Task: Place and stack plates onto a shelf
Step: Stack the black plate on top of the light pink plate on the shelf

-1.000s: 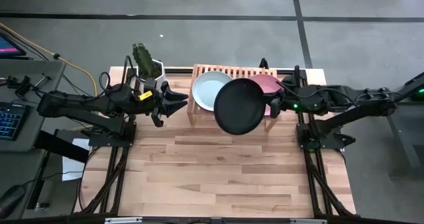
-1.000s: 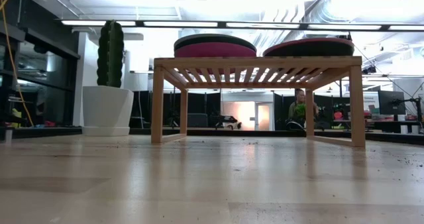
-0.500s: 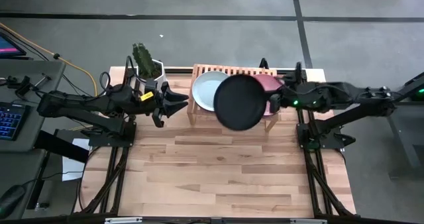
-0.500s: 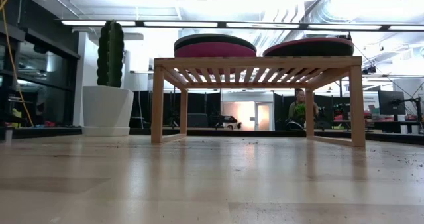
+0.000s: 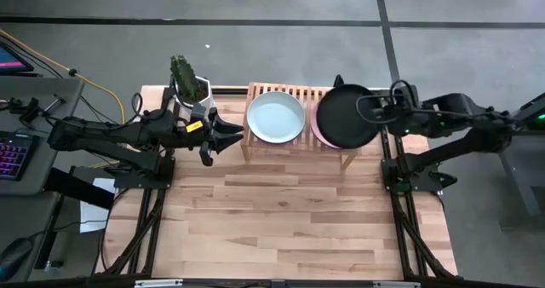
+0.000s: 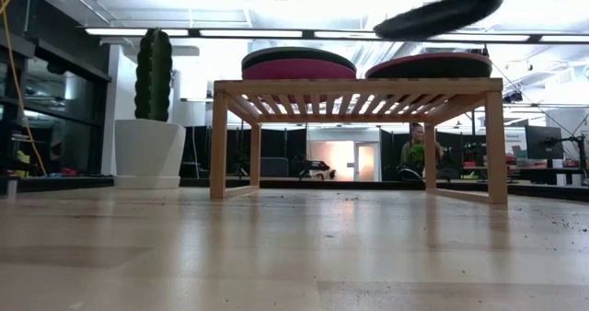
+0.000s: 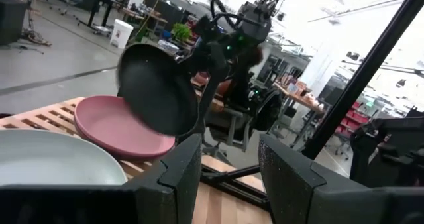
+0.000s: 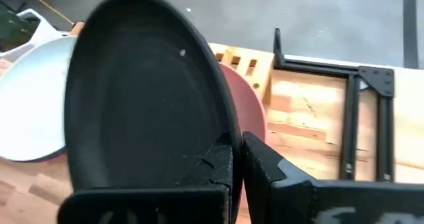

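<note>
Gripping a black plate (image 5: 345, 116) by its rim, the right hand (image 5: 381, 115) holds it tilted in the air above the right half of the shelf (image 5: 289, 90), directly over a pink plate (image 5: 317, 128) whose edge shows beneath it; in the low view the black plate (image 6: 440, 13) hangs clear of the stack below, not touching it. The right wrist view shows the fingers (image 8: 215, 161) pinched on the plate's edge, with the pink plate (image 8: 246, 105) and the shelf slats behind. On the left half of the shelf lies a pale mint green plate (image 5: 275, 117), face up, as the top of its own stack; the low view shows a hot pink plate (image 6: 297, 69) lower in that left stack and a dark plate (image 6: 429, 66) in the right one. The left hand (image 5: 234, 132) hovers beside the left end of the shelf with its fingers spread apart and nothing between them. A white pot with a cactus (image 5: 188, 77) stands on the desk (image 5: 281, 211) near the shelf's left rear corner.
</note>
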Controlling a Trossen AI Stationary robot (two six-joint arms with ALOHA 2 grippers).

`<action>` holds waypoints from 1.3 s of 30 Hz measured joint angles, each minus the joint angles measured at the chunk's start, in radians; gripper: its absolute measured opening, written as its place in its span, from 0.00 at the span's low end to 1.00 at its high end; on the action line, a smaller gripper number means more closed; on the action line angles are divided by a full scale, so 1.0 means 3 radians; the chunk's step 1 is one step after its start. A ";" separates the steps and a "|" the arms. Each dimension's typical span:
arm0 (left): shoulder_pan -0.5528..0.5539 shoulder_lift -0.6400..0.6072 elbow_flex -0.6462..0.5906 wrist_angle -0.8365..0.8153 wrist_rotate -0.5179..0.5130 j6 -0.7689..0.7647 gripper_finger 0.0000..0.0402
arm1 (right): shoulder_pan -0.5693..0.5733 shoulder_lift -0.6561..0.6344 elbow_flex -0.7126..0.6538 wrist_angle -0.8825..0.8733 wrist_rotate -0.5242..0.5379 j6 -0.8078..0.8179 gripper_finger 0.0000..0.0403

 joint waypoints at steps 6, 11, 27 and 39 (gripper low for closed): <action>0.0001 0.0000 0.0000 -0.0003 0.0000 0.0000 0.34 | -0.0054 -0.0260 -0.0283 0.0289 -0.0006 -0.0049 0.00; 0.0001 0.0000 0.0000 -0.0002 -0.0001 -0.0001 0.34 | -0.0202 -0.0385 -0.0512 0.0299 -0.0117 0.0205 0.00; 0.0000 0.0000 0.0000 -0.0003 -0.0001 -0.0003 0.34 | -0.0498 -0.0390 -0.1066 0.0846 -0.0235 0.0332 0.00; 0.0001 0.0000 0.0000 -0.0004 -0.0001 -0.0003 0.34 | -0.0573 -0.0378 -0.1100 0.0902 -0.0209 0.0243 0.12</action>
